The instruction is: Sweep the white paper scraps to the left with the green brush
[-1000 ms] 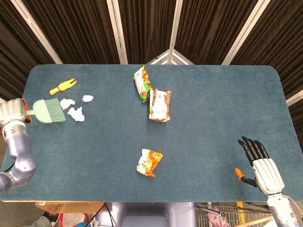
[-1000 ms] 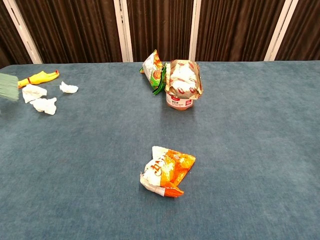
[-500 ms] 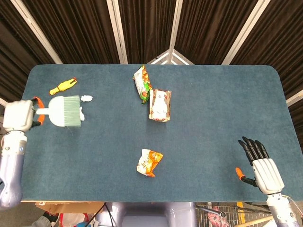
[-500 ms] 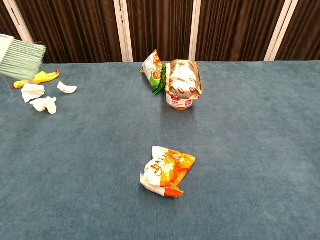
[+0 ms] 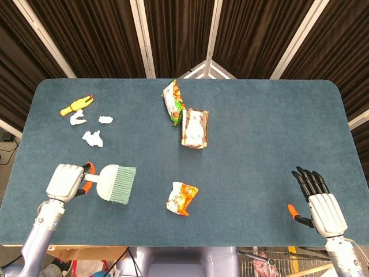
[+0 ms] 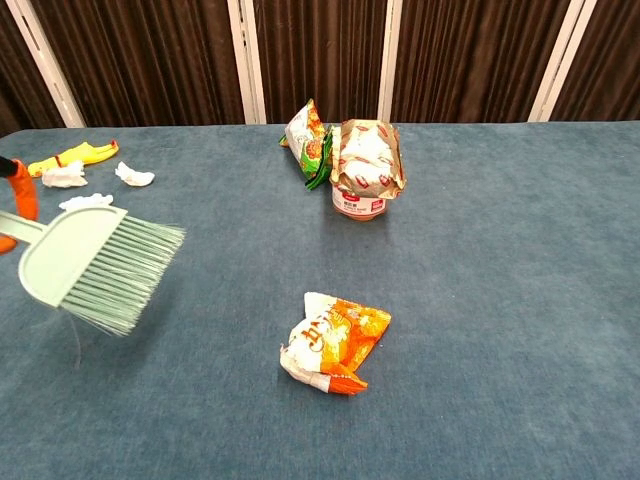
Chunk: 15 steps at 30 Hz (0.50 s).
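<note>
1. The left hand (image 5: 65, 181) is clamped on the handle of the green brush (image 5: 113, 183), low on the table (image 5: 259, 133) at about 8 o'clock in the head view. The bristles point toward 3 o'clock, at the orange snack bag (image 5: 182, 198) nearby.
2. The right hand (image 5: 319, 202) lies at about 4 o'clock by the near edge, its fingers apart and straight, holding nothing.
3. There are three white paper scraps (image 5: 92, 138), clustered at about 10 o'clock and well apart from the brush. One lies just beside the single yellow toy (image 5: 76, 105).
4. There are three snack packets in all: the orange one near 6 o'clock, a green-and-orange bag (image 5: 172, 102) and a red-and-white packet (image 5: 195, 127), the last two touching near 12 o'clock.
5. The chest view shows the brush head close up at 9 o'clock, above the tabletop with a shadow under it. Only orange fingertips (image 6: 22, 190) show at the frame edge, and the right hand is out of sight there. The head view alone shows both hands whole.
</note>
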Each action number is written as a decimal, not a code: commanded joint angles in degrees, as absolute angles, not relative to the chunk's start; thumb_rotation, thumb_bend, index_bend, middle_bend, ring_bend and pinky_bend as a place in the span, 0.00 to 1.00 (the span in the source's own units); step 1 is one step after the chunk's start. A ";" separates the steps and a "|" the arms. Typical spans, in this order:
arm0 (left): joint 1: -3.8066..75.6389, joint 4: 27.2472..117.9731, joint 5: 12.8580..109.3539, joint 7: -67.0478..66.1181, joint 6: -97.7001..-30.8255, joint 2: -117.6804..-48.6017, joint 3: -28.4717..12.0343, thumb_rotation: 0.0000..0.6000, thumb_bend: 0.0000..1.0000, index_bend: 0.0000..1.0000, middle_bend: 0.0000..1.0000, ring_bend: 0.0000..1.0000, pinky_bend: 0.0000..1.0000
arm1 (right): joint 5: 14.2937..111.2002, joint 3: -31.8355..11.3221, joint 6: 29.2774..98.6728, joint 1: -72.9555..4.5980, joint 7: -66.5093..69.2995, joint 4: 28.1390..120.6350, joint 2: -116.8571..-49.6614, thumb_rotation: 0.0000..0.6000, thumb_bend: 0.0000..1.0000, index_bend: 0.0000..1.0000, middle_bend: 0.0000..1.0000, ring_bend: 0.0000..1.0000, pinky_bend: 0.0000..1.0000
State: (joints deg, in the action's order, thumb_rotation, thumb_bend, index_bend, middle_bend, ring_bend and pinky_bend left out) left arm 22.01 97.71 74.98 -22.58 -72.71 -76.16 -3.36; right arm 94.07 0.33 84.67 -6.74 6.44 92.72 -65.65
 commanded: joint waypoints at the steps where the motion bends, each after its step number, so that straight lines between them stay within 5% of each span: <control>1: 21.70 96.73 75.68 -23.90 -72.74 -77.66 -2.28 1.00 0.58 0.60 0.87 0.92 0.90 | 93.97 0.33 84.70 -6.68 6.32 92.71 -65.66 1.00 0.34 0.00 0.00 0.00 0.00; 3: 20.88 98.75 74.40 -27.83 -72.55 -76.42 -0.80 1.00 0.43 0.45 0.72 0.78 0.76 | 93.85 0.30 84.77 -6.61 6.43 92.70 -65.56 1.00 0.34 0.00 0.00 0.00 0.00; 5: 20.35 101.50 72.34 -30.00 -71.92 -74.69 -0.04 1.00 0.22 0.24 0.44 0.51 0.51 | 93.85 0.29 84.75 -6.62 6.46 92.69 -65.54 1.00 0.34 0.00 0.00 0.00 0.00; 8: 19.81 104.91 69.92 -31.91 -71.41 -72.36 0.66 1.00 0.06 0.07 0.17 0.22 0.27 | 94.00 0.37 84.71 -6.65 6.54 92.69 -65.50 1.00 0.34 0.00 0.00 0.00 0.00; 11: 19.08 106.92 69.00 -32.33 -71.80 -70.47 1.25 1.00 0.04 0.03 0.08 0.09 0.13 | 94.11 0.40 84.70 -6.67 6.51 92.59 -65.52 1.00 0.34 0.00 0.00 0.00 0.00; 15: 17.38 108.18 69.96 -30.38 -73.67 -68.24 2.04 1.00 0.04 0.01 0.06 0.08 0.12 | 94.22 0.43 84.70 -6.70 6.38 92.47 -65.53 1.00 0.34 0.00 0.00 0.00 0.00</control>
State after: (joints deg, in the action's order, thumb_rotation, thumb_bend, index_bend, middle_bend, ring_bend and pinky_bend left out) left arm 18.21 107.59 69.60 -31.33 -72.82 -69.05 1.57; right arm 94.20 0.43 84.69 -6.70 6.40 92.46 -65.52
